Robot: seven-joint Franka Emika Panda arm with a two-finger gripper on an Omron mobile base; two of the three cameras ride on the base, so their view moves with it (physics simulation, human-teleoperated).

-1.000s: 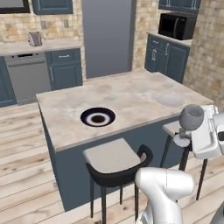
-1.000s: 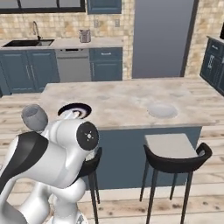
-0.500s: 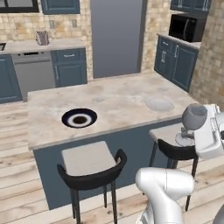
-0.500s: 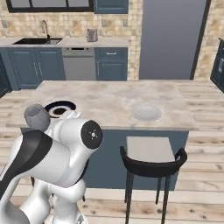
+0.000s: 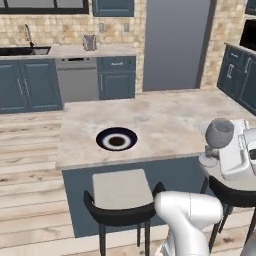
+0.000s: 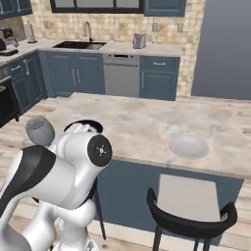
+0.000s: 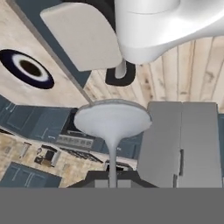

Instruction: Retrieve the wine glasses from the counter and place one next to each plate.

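Observation:
A clear greyish wine glass (image 5: 218,133) hangs upright just off the island's near edge, my gripper (image 5: 216,151) shut on its stem. Its bowl (image 6: 40,131) peeks out to the left of my arm in the right base view. In the hand view the glass (image 7: 112,124) rises between the fingertips (image 7: 98,178). The dark plate with a white ring (image 5: 116,139) lies near the island's front edge, left of the glass. The pale plate (image 6: 188,146) lies further right along that edge. The counter (image 5: 65,51) runs along the back wall.
Two dark-framed stools with pale seats (image 5: 120,187) (image 6: 188,201) stand against the island's near side. A sink (image 6: 78,45) and a small grey container (image 6: 139,40) are on the counter. A tall grey door (image 5: 175,45) stands to its right. Plank floor surrounds the island.
The whole picture has shifted as the base drove, bringing the back counter and sink into view. The glass stays in my shut gripper.

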